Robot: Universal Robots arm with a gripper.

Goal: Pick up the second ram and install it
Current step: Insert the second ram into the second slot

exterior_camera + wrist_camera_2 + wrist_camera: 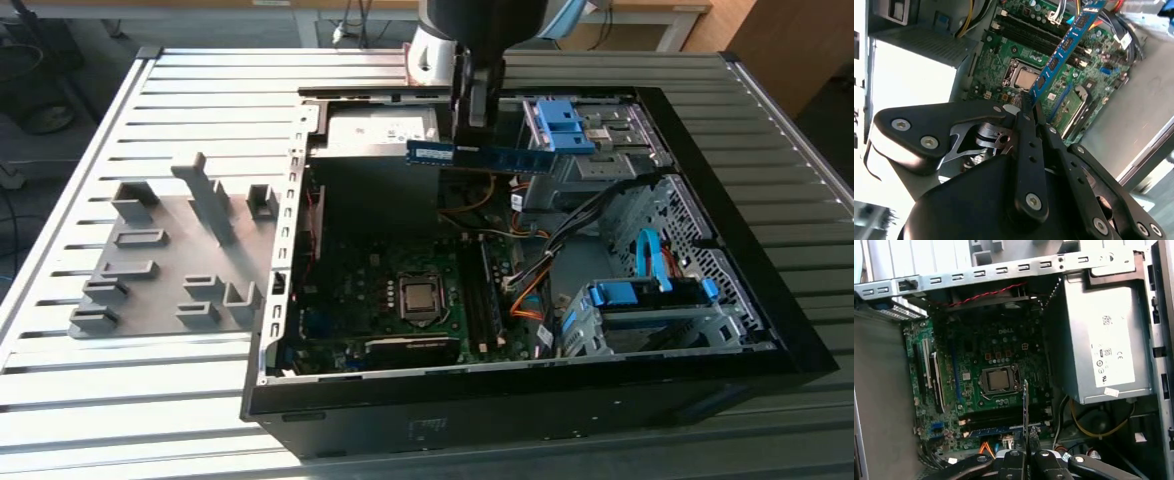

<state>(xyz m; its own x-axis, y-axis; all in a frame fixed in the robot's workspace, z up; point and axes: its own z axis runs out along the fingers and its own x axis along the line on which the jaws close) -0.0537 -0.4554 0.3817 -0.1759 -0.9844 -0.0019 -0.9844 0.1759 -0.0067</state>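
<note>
The second ram [483,156], a thin blue-green stick with black chips, hangs level above the open computer case, and my gripper [474,147] is shut on its middle from above. In the second wrist view the ram [1064,47] runs out from between the black fingers [1024,135] over the green motherboard [1004,65]. The first wrist view has the ram [1026,410] edge-on, rising from my gripper [1026,454] above the long memory slots [999,421] beside the processor socket [999,381]. The stick touches no slot.
A grey slotted holder [174,250] stands on the ribbed table at the exterior view's left. Inside the case are the silver power supply [1099,340], loose cables [534,250] and blue-handled drive cages [641,295]. The metal case walls [287,250] surround the board.
</note>
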